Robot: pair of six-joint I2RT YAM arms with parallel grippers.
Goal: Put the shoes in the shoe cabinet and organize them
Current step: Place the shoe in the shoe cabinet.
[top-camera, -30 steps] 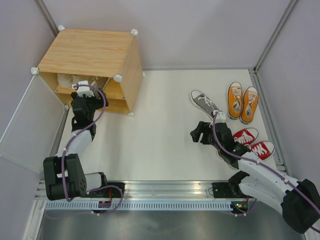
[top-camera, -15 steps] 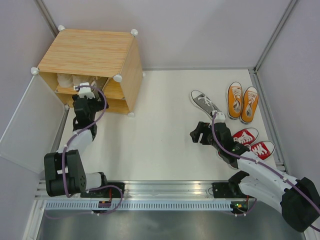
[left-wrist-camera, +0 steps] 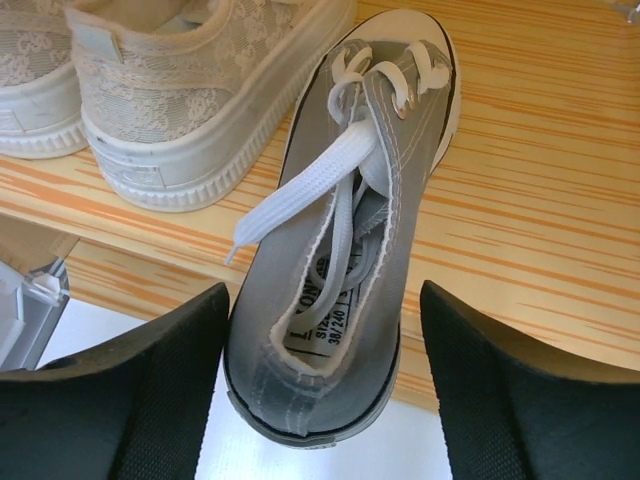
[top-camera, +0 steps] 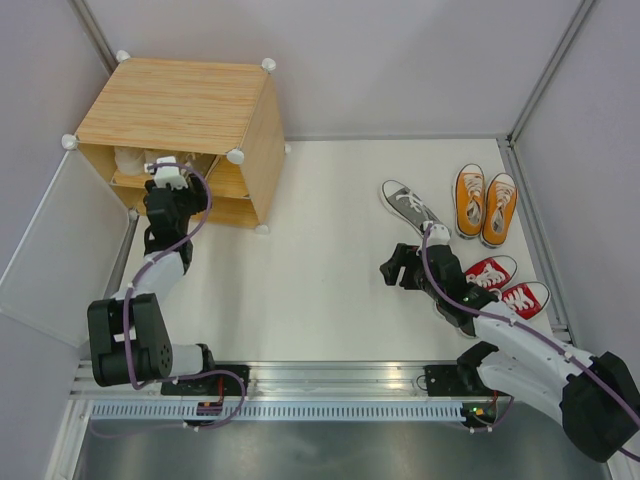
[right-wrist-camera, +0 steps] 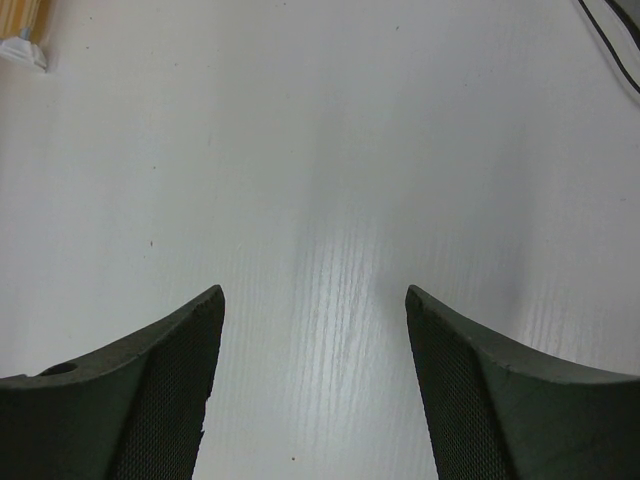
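Here we see the left gripper (left-wrist-camera: 320,300) reaching into the shoe cabinet (top-camera: 185,105), its two dark fingers (left-wrist-camera: 150,400) spread wide on either side of the heel of a grey canvas sneaker (left-wrist-camera: 345,250). The finger on the left of the wrist view sits right at the sole, though we cannot tell whether it touches, while the one on the right stands slightly clear of it, so nothing is pinched. That sneaker lies on the middle shelf (left-wrist-camera: 530,200), toe pointing inward, heel hanging over the shelf's front edge, one white lace trailing to the left. Just beside it on the same shelf stand two cream sneakers (left-wrist-camera: 190,90), heels toward us. From above, we see the cabinet's white door panel (top-camera: 55,245) swung open at the left. Out on the white table (top-camera: 320,240) a second grey sneaker (top-camera: 408,205) lies near the orange pair (top-camera: 484,205), with the red pair (top-camera: 508,285) closer to the arms. The right gripper (right-wrist-camera: 312,295) hangs over bare table near these shoes, its jaws wide apart and holding nothing
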